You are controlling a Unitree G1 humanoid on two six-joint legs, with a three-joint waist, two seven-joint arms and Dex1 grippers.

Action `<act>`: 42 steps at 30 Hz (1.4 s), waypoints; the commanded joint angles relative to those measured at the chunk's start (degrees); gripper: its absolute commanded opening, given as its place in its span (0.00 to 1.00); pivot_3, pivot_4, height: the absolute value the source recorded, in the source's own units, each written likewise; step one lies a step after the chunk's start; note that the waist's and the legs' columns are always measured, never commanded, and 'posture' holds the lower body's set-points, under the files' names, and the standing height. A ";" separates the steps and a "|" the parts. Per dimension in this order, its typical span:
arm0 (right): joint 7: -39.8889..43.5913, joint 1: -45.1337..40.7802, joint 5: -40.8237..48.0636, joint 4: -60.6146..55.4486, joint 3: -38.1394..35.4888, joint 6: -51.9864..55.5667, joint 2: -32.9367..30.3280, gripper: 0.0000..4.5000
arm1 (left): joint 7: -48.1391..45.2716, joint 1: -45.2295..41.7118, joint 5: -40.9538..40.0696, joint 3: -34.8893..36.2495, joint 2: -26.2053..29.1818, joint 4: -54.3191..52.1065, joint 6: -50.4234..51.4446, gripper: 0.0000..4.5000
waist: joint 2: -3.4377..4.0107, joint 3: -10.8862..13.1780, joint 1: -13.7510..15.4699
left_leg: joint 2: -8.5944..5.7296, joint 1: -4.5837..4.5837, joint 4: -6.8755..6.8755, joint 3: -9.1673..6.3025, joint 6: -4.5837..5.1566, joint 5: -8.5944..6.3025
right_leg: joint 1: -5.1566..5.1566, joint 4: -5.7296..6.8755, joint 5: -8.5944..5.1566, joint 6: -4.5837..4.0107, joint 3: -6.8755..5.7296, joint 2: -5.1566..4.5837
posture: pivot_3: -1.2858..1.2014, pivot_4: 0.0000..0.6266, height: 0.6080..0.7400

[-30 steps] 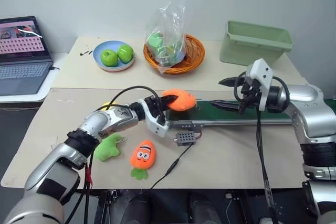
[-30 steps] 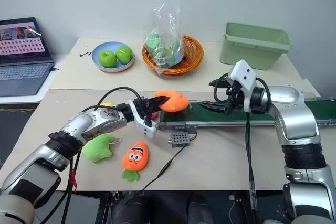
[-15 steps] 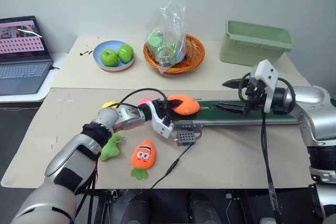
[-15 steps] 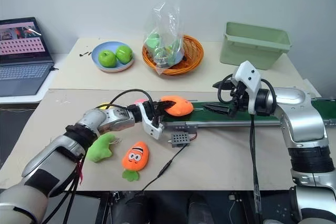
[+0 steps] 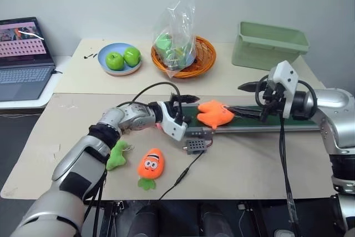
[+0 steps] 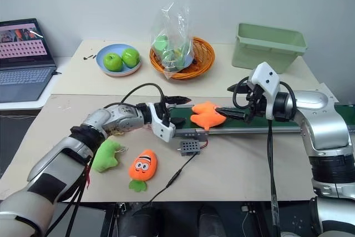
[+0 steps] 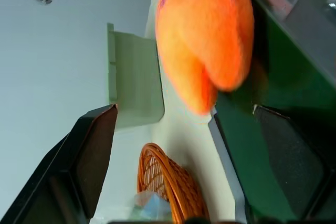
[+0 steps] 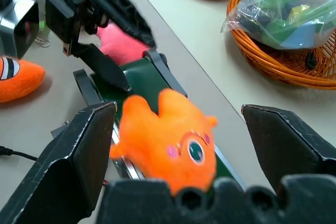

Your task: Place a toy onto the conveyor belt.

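The bright-orange toy [image 5: 215, 113] lies on the dark-green conveyor belt [image 6: 233, 122], near the belt's left end. My left gripper [image 5: 187, 109] is just left of it, open, with nothing between its fingers. In the left wrist view the toy [image 7: 205, 40] sits on the belt beyond the spread black fingers [image 7: 94, 150]. My right gripper [image 5: 236, 98] hovers over the belt right of the toy, open and empty. The right wrist view shows the toy [image 8: 168, 140] between and below its fingers [image 8: 79, 145], apart from them.
A pink plush [image 8: 123, 48] lies by the belt's left end. A carrot plush [image 5: 151, 164] and green plush [image 5: 115, 156] sit near the front. A small grey box [image 5: 195, 145] with a cable is below the belt. Behind are a pale green bin [image 5: 269, 44], basket [image 5: 183, 54], apple plate [image 5: 119, 59] and laptop [image 5: 22, 54].
My left gripper carried the toy to the right over the belt, then opened and let it go. The toy now rests on the belt. The right gripper stayed put.
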 commanded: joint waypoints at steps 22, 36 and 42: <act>8.98 -11.94 5.71 6.37 0.22 -1.17 2.15 1.00 | -34.22 26.01 -55.87 35.23 17.13 -52.04 70.02 0.99 | 0.05 0.01 -1.10 | 0.07 -0.06 0.46 -0.11 0.21 -0.13 | 0.02 -0.02 -0.02 0.03 -0.03 0.04 | 0.52 0.24 1.00; 9.80 -12.61 3.54 8.74 2.04 -3.00 4.47 1.00 | -25.47 31.38 -60.27 41.75 16.09 -62.46 78.13 0.99 | 0.06 0.01 -1.11 | 0.06 -0.04 0.44 -0.09 0.21 -0.13 | 0.02 0.00 -0.02 0.02 -0.01 0.02 | 0.52 0.24 1.00; 10.21 -13.30 4.41 8.74 1.20 -2.72 4.53 1.00 | -25.25 30.95 -63.18 42.58 16.64 -64.65 80.86 0.99 | 0.06 0.01 -1.14 | 0.06 -0.05 0.43 -0.09 0.21 -0.13 | 0.02 0.00 -0.02 0.02 -0.01 0.03 | 0.52 0.24 1.00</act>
